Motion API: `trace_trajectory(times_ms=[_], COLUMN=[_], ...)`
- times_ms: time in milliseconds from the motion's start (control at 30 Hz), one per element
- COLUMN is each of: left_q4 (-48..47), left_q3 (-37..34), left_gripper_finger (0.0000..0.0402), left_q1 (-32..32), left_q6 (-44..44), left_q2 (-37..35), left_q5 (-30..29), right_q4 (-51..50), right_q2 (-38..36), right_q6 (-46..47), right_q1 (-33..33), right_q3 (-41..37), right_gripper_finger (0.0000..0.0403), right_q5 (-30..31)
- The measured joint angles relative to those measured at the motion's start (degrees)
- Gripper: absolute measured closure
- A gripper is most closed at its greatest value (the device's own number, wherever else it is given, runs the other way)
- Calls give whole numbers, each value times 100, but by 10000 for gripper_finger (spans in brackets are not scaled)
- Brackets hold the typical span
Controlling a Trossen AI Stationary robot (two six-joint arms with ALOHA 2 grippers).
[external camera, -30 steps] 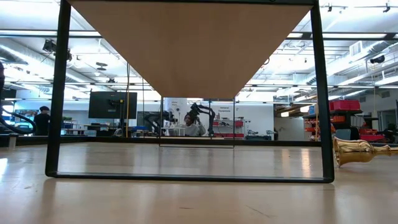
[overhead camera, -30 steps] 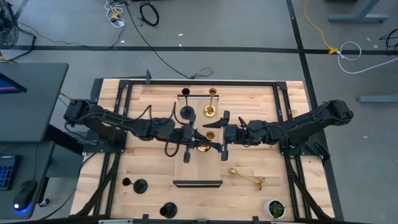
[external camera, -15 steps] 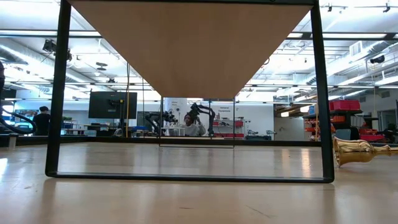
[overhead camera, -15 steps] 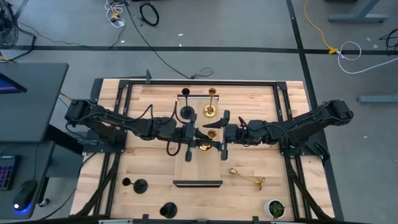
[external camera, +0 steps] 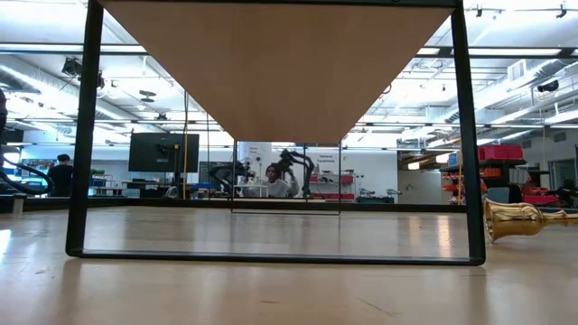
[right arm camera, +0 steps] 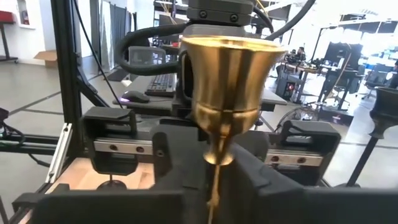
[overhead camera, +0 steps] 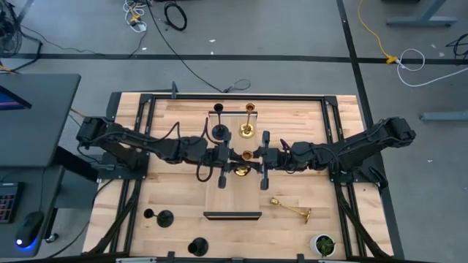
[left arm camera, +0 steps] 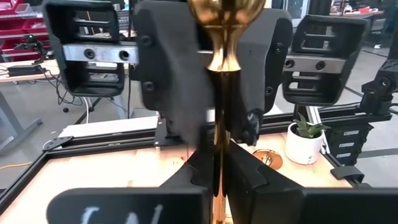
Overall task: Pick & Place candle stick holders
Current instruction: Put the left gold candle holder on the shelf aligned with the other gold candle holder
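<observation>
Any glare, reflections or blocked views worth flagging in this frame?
Right wrist view: the gold candle stick holder fills the centre, bright glints on its cup. Left wrist view: the right gripper hides part of the room behind. Low view: a tan panel blocks the upper half. High view: even light.

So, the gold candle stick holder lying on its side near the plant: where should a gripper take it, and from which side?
Probably the thin stem, about halfway along, from straight above with the fingers across it. The gold candle stick holder lies flat on the table, its stem diagonal and its flared base towards the plant; both ends look wider.
</observation>
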Motion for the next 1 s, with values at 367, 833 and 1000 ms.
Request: trace_trajectory(times_ms=[367,833,1000], left_q4=[-149,-1815,-2742], left_q3=[-2,-9,-11], left_gripper_finger=[352,298,294], left_q1=[-2,-21,-60], left_q6=[6,0,-321], left_q2=[-34,-810,-1321], left_q5=[-14,-30,111], right_q4=[-74,-360,-456], right_q2=[0,0,0], right_q6=[-1,-21,131], right_q1=[0,-9,-74], right_q3=[0,0,0], right_gripper_finger=[394,396,396], right_q5=[16,457,646])
